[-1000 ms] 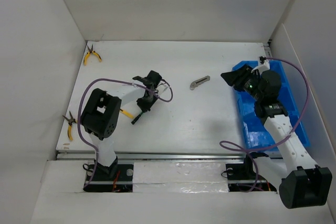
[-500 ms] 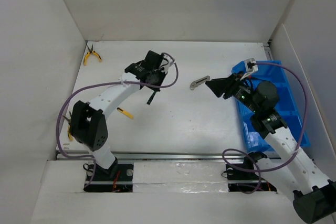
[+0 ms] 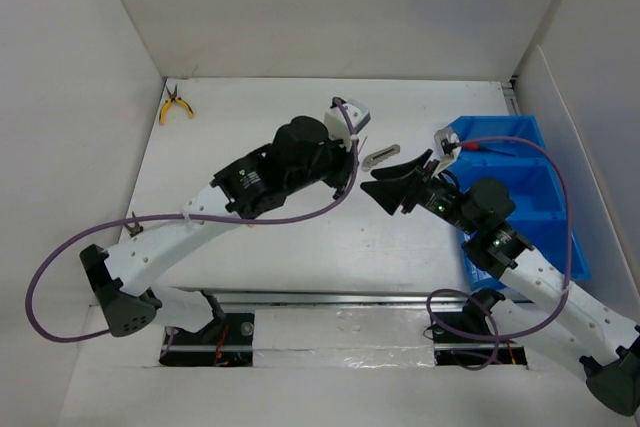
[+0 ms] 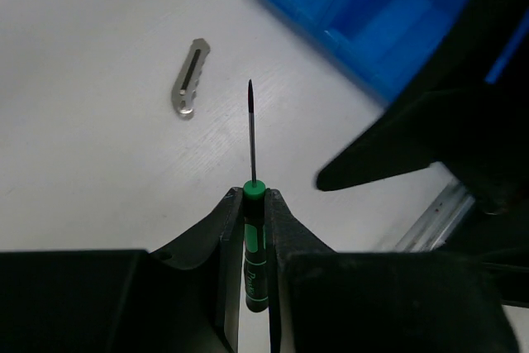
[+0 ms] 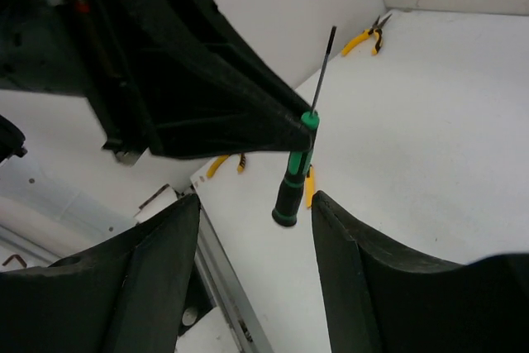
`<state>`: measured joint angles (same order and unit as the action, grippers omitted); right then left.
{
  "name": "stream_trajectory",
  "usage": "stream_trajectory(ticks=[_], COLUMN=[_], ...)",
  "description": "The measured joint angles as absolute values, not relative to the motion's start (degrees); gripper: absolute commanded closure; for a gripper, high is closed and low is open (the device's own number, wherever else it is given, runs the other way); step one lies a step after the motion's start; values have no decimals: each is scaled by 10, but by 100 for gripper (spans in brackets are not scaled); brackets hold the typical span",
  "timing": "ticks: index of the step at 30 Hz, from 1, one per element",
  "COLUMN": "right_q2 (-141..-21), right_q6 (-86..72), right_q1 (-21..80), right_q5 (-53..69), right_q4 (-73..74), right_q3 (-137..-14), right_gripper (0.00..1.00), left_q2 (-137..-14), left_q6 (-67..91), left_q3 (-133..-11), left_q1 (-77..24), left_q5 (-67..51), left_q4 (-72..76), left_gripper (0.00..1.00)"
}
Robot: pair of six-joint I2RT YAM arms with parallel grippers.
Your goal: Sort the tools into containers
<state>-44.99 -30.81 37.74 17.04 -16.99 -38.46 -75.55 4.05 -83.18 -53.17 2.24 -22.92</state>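
This looks like a hand-over. The left end effector [image 4: 251,198] is clamped on a slim screwdriver [image 4: 254,241] above the middle of the desk [image 3: 300,237]. The right end effector [image 5: 252,204] faces it with fingers spread and the handle's lower end between them, not yet gripped.

To do this well, the right fingers should close on the free lower part of the handle, clear of the left fingers and square to its axis. The left should let go only once that grip is firm, because a round handle can roll between flat pads.

The handle is a black and green cylinder, probably plastic, and the shaft is a thin dark steel rod. The blue bin [image 3: 510,123] along the desk's right edge is glossy hard plastic with dividers, and a red-handled screwdriver [image 3: 482,147] lies in a far compartment. A flat grey metal utility knife [image 3: 380,155] lies on the smooth matte white desk, just beyond both end effectors.
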Motion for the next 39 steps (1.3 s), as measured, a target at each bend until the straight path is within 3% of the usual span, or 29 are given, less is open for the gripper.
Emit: stream_trajectory(ticks=[5, 15, 18, 20, 21, 23, 26, 27, 34, 39], right_q2=[-465, -484, -484, -484, -483, -479, -475, -474, -510, -576], right_q6=[-301, -295, -293, -293, -292, -293, -296, -297, -299, -332], right_q1=[395, 426, 432, 435, 440, 444, 444, 443, 416, 231], right_q5=[157, 118, 99, 93, 96, 83, 69, 61, -3, 44], right_q4=[-201, -206, -214, -220, -225, -230, -234, -231, -194, -189], right_q3=[-367, -351, -348, -347, -347, -343, -336, -335, -364, -417], right_gripper=[38, 39, 53, 87, 98, 100, 100, 100, 100, 100], left_q2=[-753, -752, -752, -753, -756, -760, -766, -767, -765, -766], left_q6=[46, 63, 66, 65, 66, 68, 63, 60, 66, 88], left_q3=[-832, -837, -837, -837, -837, -837, -837, -837, -839, -839], left_q1=[-629, -695, -694, -694, -694, -694, -695, -694, -690, -697], left_q5=[111, 188, 192, 199, 203, 209, 218, 229, 285, 355], left_q4=[-232, -200, -199, -196, -195, -189, -185, -180, -170, -189], left_gripper=[100, 100, 100, 100, 100, 100, 47, 2, 1, 1])
